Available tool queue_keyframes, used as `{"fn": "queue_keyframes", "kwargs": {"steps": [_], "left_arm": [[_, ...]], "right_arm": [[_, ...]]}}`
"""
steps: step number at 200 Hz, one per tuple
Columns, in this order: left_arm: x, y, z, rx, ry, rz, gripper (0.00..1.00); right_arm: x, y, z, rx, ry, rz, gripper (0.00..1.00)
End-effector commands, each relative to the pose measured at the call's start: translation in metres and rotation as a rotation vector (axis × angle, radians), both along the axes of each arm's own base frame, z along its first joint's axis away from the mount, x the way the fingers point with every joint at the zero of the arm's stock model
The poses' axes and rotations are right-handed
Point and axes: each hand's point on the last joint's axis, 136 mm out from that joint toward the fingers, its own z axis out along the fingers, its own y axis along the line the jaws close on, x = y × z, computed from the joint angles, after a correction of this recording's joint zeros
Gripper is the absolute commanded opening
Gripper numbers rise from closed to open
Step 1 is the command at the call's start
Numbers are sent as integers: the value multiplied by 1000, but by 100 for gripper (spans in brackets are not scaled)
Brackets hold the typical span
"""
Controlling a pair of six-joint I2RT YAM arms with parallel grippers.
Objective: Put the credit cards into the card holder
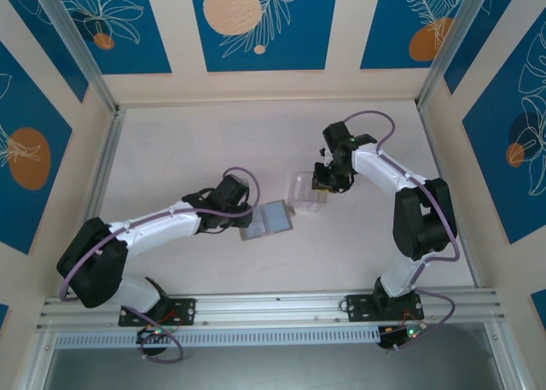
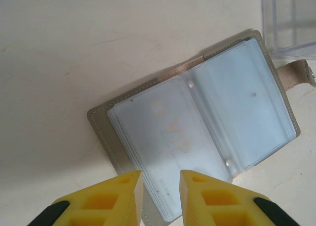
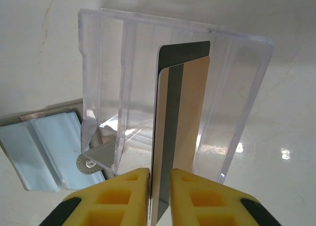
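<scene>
The card holder (image 2: 123,119) lies open on the table, a grey cover with pale blue clear pockets; a card marked VIP sits in its left pocket (image 2: 170,137). My left gripper (image 2: 161,186) is open, with the holder's near edge in the gap between its yellow fingers. From above, the holder (image 1: 267,219) lies right of the left gripper (image 1: 245,225). My right gripper (image 3: 159,186) is part open around a beige credit card with a dark stripe (image 3: 180,117), upright inside a clear box (image 3: 108,63). A dark card (image 3: 185,50) stands right behind it.
The clear box (image 1: 307,191) stands just right of the holder, under the right gripper (image 1: 322,183). The holder's grey snap strap (image 3: 91,162) reaches toward the box. Aluminium rails and patterned walls enclose the pale table (image 1: 171,151).
</scene>
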Motion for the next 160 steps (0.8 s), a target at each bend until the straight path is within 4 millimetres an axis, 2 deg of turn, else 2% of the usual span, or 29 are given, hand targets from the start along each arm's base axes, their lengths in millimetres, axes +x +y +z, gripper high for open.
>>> {"fn": "queue_keyframes", "kwargs": {"steps": [1,75,114,160], "left_arm": [[3,-2,3,0,0,-18,25],[1,-1,-2,3,9,-15,25],[1,-2,-2,1,11,-16,25],[0,1,-3,4,11,-10,25]], "right_arm": [[-20,-2,-7,-28,55,31,20],[-37,-1,-4,-90,59,70,23],[-40,-12,-7,-158,64,57,24],[-45,-8,1,-151,49,75,24]]}}
